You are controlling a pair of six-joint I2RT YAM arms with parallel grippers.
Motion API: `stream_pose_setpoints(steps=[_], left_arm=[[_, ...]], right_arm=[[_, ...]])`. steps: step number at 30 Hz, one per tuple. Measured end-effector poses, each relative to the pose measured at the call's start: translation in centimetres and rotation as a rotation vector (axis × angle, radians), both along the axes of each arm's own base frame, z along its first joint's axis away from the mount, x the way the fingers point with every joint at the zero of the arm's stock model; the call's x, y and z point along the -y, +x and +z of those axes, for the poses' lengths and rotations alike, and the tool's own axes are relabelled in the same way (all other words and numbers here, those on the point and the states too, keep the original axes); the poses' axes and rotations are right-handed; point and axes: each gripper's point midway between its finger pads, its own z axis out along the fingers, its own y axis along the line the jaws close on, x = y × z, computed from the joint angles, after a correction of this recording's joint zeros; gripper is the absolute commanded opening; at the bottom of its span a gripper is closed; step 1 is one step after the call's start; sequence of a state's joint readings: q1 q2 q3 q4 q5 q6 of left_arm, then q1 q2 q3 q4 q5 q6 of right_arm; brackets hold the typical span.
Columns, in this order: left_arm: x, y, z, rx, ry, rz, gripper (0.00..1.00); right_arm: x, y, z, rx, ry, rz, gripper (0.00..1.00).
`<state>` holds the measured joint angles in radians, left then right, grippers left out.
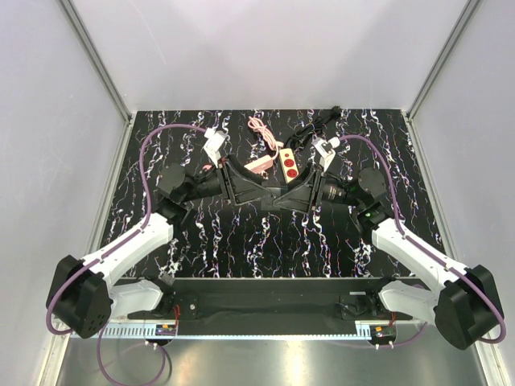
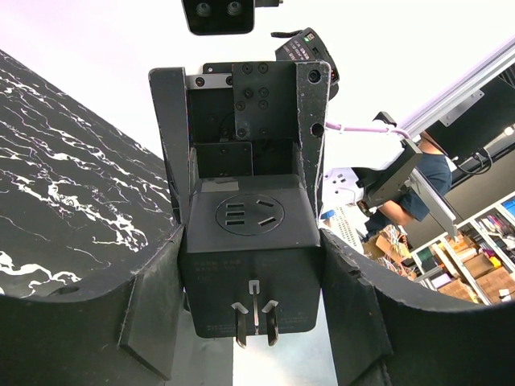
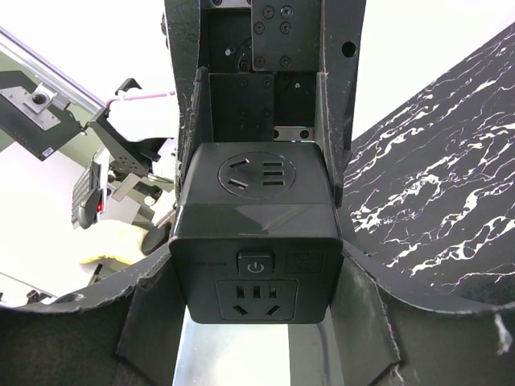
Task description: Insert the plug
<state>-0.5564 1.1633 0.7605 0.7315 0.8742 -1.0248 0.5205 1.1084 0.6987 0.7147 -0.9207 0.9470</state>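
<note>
Showing the plug cube (image 3: 256, 209), a black block with a five-hole socket on its upper face, a power button above a second socket on the face toward the right wrist camera, and three metal prongs (image 2: 254, 312) on the opposite face, toward the left wrist camera. The cube is held over the middle of the marbled black table (image 1: 241, 241), between the two arms. The left gripper (image 2: 253, 281) is clamped on the cube's two sides. The right gripper (image 3: 256, 305) is clamped on the same two sides from the opposite end, so both tools grip one object. Just beyond the cube, a red socket block (image 1: 290, 166) lies on the table with a pale pink piece (image 1: 257, 166) at its left. A pink cord (image 1: 259, 129) and a black cord (image 1: 318, 127) lie farther back.
</note>
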Motion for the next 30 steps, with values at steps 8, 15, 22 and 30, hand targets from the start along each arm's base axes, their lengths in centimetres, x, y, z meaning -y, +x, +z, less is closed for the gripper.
stream_pose_setpoints(steps=[8, 15, 22, 30], left_arm=[[0.0, -0.2, -0.1, 0.033, 0.005, 0.000, 0.00], [-0.1, 0.0, -0.5, 0.009, 0.018, 0.004, 0.55], [-2.3, 2.8, -1.6, -0.033, 0.091, 0.103, 0.97], [-8.1, 9.2, 0.4, 0.067, 0.345, 0.480, 0.99]], right_arm=[[0.0, 0.0, 0.0, -0.030, 0.002, 0.002, 0.68], [-0.2, 0.2, -0.4, -0.024, -0.004, 0.011, 0.00], [-0.3, 1.5, -1.7, -0.007, -0.110, -0.022, 0.00], [0.5, 7.6, 0.8, 0.197, -0.406, -0.194, 0.00]])
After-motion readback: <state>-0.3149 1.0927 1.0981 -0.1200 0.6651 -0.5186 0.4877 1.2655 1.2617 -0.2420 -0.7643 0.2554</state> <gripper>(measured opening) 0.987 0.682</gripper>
